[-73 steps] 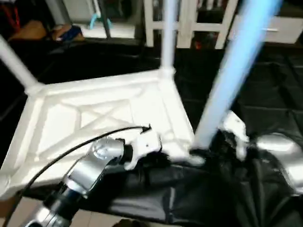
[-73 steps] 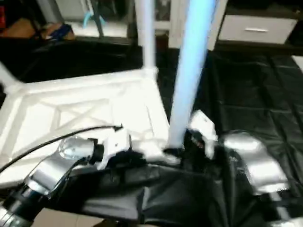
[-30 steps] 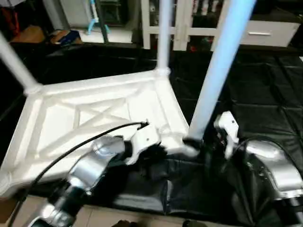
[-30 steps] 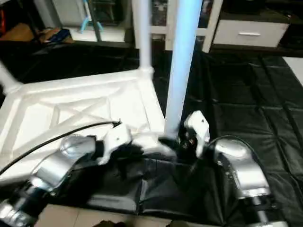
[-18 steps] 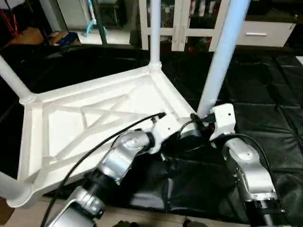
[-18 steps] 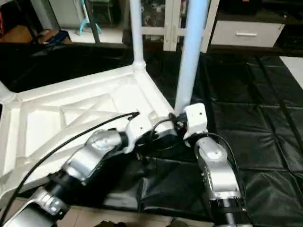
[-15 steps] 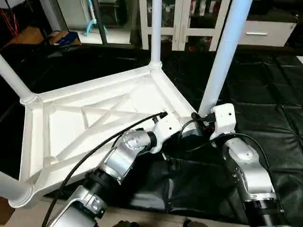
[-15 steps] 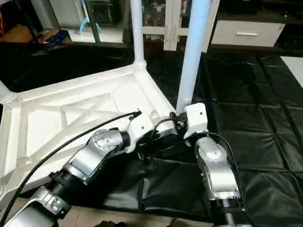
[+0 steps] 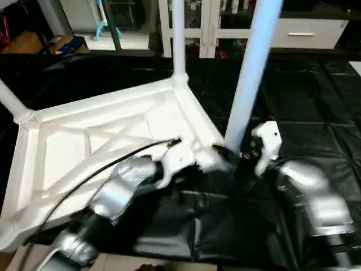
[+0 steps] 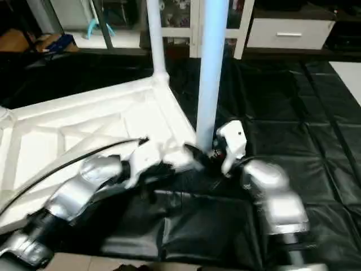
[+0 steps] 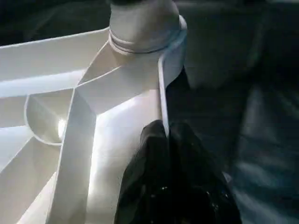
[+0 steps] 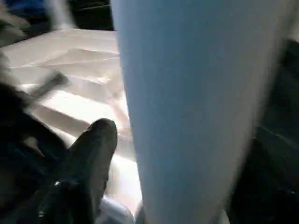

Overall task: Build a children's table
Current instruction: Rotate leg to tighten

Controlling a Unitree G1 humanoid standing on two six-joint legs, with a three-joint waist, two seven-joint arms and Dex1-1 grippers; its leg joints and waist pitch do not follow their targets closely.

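The children's table lies upside down: its white tabletop (image 9: 84, 141) shows the X-ribbed underside, on black mats. Legs stand up from its corner sockets: one at the far left (image 9: 11, 101), one at the back (image 9: 178, 39), one at the near right (image 9: 251, 73). My left gripper (image 11: 163, 140) is shut on the tabletop's thin rim just short of the near-right socket (image 11: 142, 28). My right gripper (image 9: 240, 155) straddles the foot of the near-right leg (image 12: 196, 116). One black finger (image 12: 96, 149) stands slightly off the leg, and the leg hides the other.
Black padded mats (image 9: 316, 113) cover the floor, with a crumpled black sheet (image 9: 214, 226) under my forearms. White cabinets (image 9: 299, 36) line the back, with clutter (image 9: 62, 42) at the back left. A black cable (image 9: 101, 169) arcs over the tabletop from my left wrist.
The head camera has shifted a little. The right gripper's fingers have spread wider around the leg. Both forearms have shifted and now blur. The left gripper keeps its hold on the rim.
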